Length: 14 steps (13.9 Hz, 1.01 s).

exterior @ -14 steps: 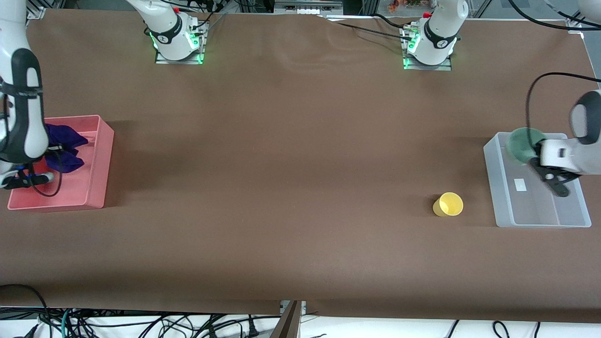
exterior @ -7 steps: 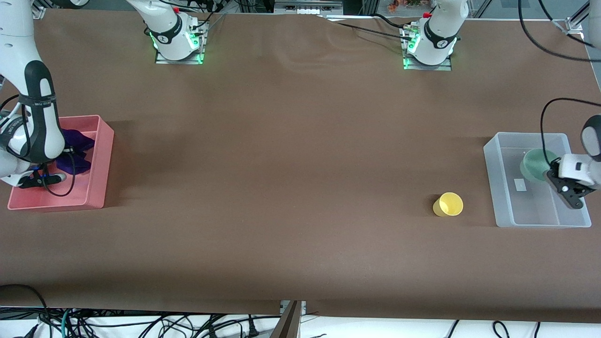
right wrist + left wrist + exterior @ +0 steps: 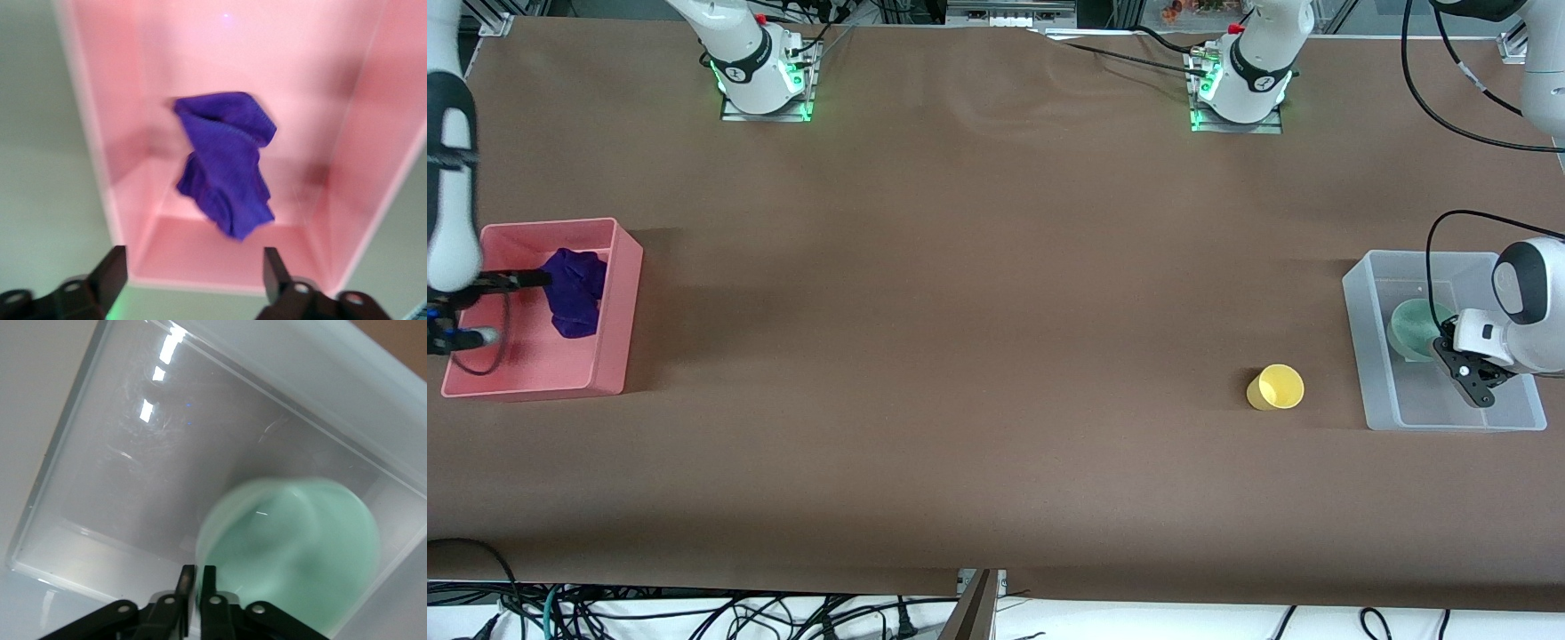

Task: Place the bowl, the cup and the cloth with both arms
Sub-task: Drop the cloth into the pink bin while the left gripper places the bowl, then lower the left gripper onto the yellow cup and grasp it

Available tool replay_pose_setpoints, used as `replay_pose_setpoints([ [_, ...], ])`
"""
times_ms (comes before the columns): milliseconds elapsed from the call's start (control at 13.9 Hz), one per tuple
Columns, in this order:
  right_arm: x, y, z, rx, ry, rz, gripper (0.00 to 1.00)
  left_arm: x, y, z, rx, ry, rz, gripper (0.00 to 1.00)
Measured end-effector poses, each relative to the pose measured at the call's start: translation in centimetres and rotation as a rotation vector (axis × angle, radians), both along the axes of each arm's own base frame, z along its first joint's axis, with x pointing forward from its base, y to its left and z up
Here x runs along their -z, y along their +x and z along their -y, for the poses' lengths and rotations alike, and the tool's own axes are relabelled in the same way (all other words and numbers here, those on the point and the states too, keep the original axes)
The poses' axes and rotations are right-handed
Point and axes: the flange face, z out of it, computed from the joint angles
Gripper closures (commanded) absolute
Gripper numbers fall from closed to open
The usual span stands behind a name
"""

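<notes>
Jaws of the right gripper [image 3: 190, 277] are standing wide apart and are gripping nothing. This gripper is hanging over the pink bin [image 3: 609, 302] at the right arm's end of the table [image 3: 978, 311]. In the right wrist view the cloth [image 3: 227, 160] is lying bunched on the bin floor [image 3: 200, 257], centred between the two spread fingers [image 3: 110, 273] and below them, clear of both. In the front view the cloth [image 3: 574, 289] is sitting in the bin's part farther from the front camera, just beside the gripper's [image 3: 489, 284] black finger.

Between the two bins, the cup [image 3: 1276, 388] is standing upright on the bare table, well apart from both grippers and near the clear bin [image 3: 1360, 356], on that bin's right-arm side.

Jaws of the left gripper [image 3: 195, 577] are pressing together with only a thin slit between them; whether any part of the bowl's rim is pinched there cannot be told. This gripper [image 3: 1449, 356] is working inside the clear bin at the left arm's end of the table. In the left wrist view the bowl [image 3: 293, 553] is lying directly in front of the fingertips, inside the bin [image 3: 80, 493] and against its wall. In the front view the bowl [image 3: 1409, 324] is showing inside the bin, partly covered by the gripper.
</notes>
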Motion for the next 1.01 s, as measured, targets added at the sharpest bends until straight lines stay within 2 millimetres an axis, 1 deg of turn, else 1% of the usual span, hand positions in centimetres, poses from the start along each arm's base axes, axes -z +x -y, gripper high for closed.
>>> replay_pose_setpoints([
  [72,-3.1,0.5,-1.5,-0.019,0.006,0.030,0.00,-0.2,0.1,-0.1,0.000,0.001,0.003,0.00],
  [144,-5.8,0.8,-3.6,-0.050,0.019,0.061,0.00,-0.3,0.2,-0.1,-0.001,0.002,0.006,0.00],
  [215,-7.9,1.1,-6.0,-0.082,0.033,0.087,0.00,-0.6,0.3,-0.2,0.000,0.004,0.012,0.00],
  [359,-10.6,1.2,-10.3,-0.075,0.038,0.109,0.00,-2.3,0.9,0.0,0.003,0.010,0.031,0.00],
  [431,-11.6,1.2,-12.5,-0.045,0.031,0.117,0.00,-3.8,1.4,0.7,0.010,0.009,0.035,0.00],
  [503,-12.5,1.2,-14.8,-0.015,0.023,0.125,0.00,-6.0,2.0,2.1,0.026,0.003,0.043,0.00],
  [574,-13.4,1.2,-17.0,0.007,0.015,0.140,0.00,-8.4,2.7,4.2,0.050,-0.005,0.056,0.00],
  [718,-16.0,0.8,-20.8,0.009,0.015,0.183,0.00,-13.3,4.2,9.6,0.077,-0.021,0.100,0.00],
  [790,-17.5,0.3,-22.3,-0.005,0.018,0.208,0.00,-14.8,4.7,12.3,0.051,-0.027,0.119,0.00],
  [862,-18.9,-0.2,-23.4,-0.022,0.018,0.230,0.00,-15.3,4.9,14.6,-0.007,-0.029,0.133,0.00],
  [933,-20.1,-0.7,-24.0,-0.035,0.013,0.248,0.00,-14.8,5.2,16.8,-0.078,-0.035,0.137,0.00],
  [1005,-21.2,-1.2,-24.1,-0.039,0.007,0.265,0.00,-13.7,5.4,18.9,-0.153,-0.048,0.131,0.00],
])
